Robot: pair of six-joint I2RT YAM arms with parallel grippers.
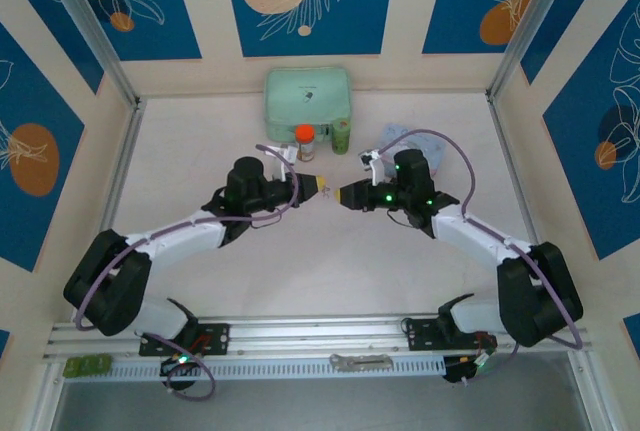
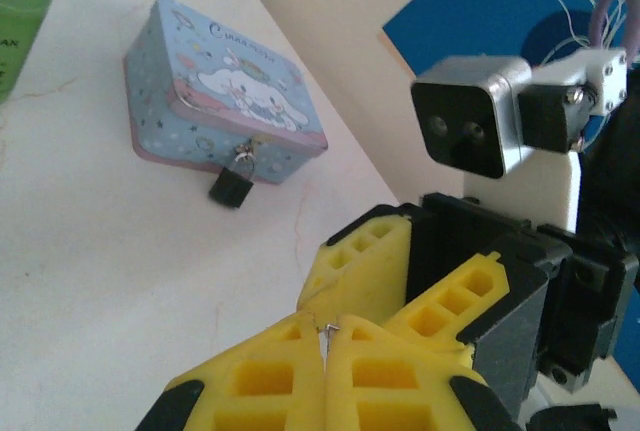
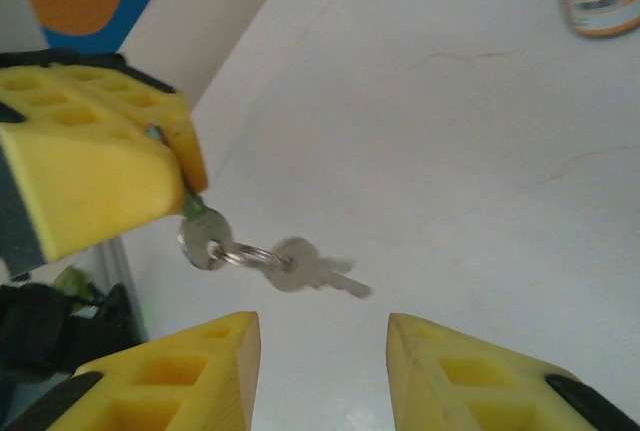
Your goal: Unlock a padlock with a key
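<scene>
Pale marbled tabletop (image 1: 300, 271), blue leaf-print wall panels (image 1: 310, 1), padlock (image 2: 232, 183) on light-blue tin (image 2: 215, 91) clasp, orange-capped jar (image 1: 305, 141) nearby, left gripper (image 2: 325, 341) clamped on key (image 3: 205, 238), right gripper (image 3: 325, 326) parted just beside it

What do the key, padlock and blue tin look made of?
The key: bare silvery metal, shiny, catching pale glints, like its ring and second key. The padlock: dark matte body, probably coated metal; shackle bright metal. The blue tin: likely thin sheet metal, smooth printed cartoon, pinkish rolled rim; plastic can't be ruled out.
</scene>
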